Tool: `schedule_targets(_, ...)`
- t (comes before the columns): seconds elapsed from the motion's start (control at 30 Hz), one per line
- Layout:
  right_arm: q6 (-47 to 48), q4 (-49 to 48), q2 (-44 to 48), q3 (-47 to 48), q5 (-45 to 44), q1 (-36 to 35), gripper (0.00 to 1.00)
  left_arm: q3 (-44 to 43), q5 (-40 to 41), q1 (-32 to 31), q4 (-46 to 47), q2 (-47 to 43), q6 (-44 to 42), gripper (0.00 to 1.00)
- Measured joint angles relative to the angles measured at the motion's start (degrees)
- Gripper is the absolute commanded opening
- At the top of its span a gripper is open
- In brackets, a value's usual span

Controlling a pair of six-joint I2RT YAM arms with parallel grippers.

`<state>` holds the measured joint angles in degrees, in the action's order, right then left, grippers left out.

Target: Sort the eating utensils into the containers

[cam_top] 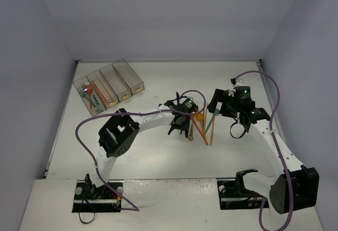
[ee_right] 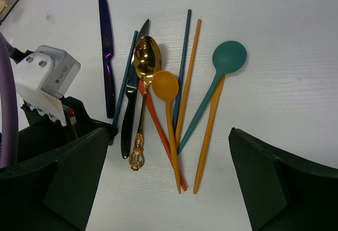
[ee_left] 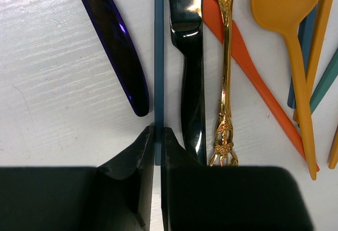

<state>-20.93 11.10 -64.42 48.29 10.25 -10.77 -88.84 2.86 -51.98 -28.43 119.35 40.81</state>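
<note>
The left gripper (ee_left: 157, 138) is clamped shut on a slim slate-blue utensil handle (ee_left: 159, 57), which runs between a glossy purple-blue knife (ee_left: 117, 41) and a shiny black knife (ee_left: 191, 83). Just beside these lie an ornate gold spoon (ee_left: 226, 73), an orange-red plastic knife (ee_left: 248, 73) and an orange plastic spoon (ee_left: 288, 9), all in one loose heap on the white table (cam_top: 148, 157). The right gripper (ee_right: 169, 136) hangs over the heap with its fingers spread wide, holding nothing; a teal plastic spoon (ee_right: 228, 57) lies below it. The smoky clear four-bin tray (cam_top: 133, 78) sits well apart at the far left, a few utensils in its left bins.
</note>
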Motion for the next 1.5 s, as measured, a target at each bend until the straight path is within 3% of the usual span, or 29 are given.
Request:
schedule_targets(0.37, 0.0, 0.0, 0.0, 0.0, -0.4, 0.3, 0.95, 2.4, 1.8, -0.1, -1.4, -2.6, -2.2, 0.0)
schedule_targets(0.63, 0.1, 0.0, 0.0, 0.0, -0.8, 0.3, 0.95, 4.6, 5.3, 1.5, -3.5, -16.4, -5.8, 0.0)
schedule_targets(0.77, 0.2, 0.1, 0.0, 0.0, -0.9, 0.3, 0.95, 4.7, 6.5, 7.4, -3.7, -23.9, -6.4, 0.0)
schedule_targets(0.93, 0.3, 0.1, 0.0, 0.0, -0.9, 0.3, 0.95, 4.9, 7.4, 21.4, -4.7, -26.4, -6.6, 0.0)
schedule_targets(1.17, 0.3, 0.1, 0.0, 0.0, -0.9, 0.4, 0.95, 4.7, 7.1, 38.5, -6.3, -22.5, -5.9, 0.0)
schedule_targets(1.5, 0.2, 0.3, 0.6, 0.0, -0.9, 0.6, 0.95, -3.1, 5.8, 48.7, -7.4, -11.7, -6.0, 0.0)
